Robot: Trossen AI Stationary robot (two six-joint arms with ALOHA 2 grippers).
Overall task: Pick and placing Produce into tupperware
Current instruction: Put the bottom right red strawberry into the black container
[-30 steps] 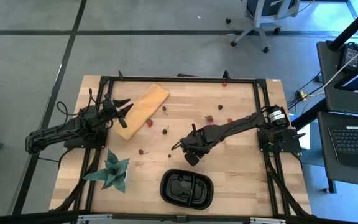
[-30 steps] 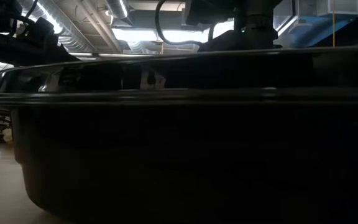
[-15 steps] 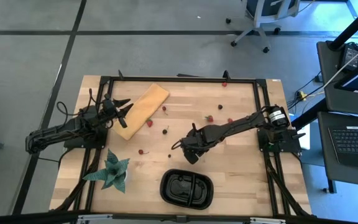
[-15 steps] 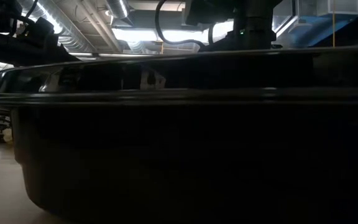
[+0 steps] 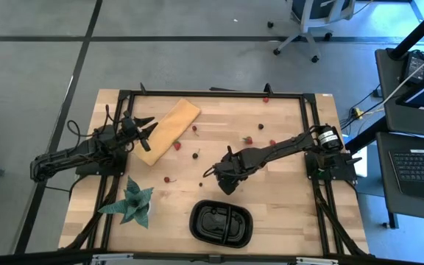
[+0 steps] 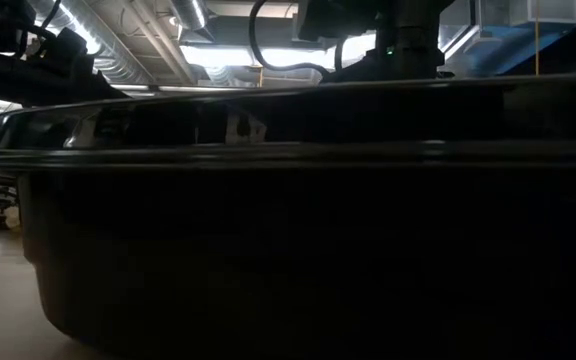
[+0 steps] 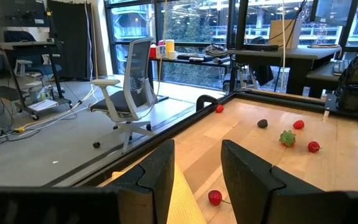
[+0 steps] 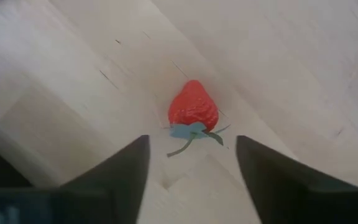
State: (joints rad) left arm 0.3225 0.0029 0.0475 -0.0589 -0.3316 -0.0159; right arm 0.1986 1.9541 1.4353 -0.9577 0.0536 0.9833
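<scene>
Right gripper (image 8: 191,165) poised over a strawberry (image 8: 192,107)

Its fingers stand apart, the strawberry lying on the desk (image 5: 285,199) just ahead between them, near the middle. The black tray (image 5: 221,221) waits nearby, at the desk's near edge. To grip well, I'd drop straight down and close across the berry's body, not its stem. Left gripper (image 7: 196,171) idles part-open, holding nothing, by the tan cloth (image 5: 168,131).

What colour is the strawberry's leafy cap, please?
Pale blue-green, on the strawberry; right wrist view.
</scene>
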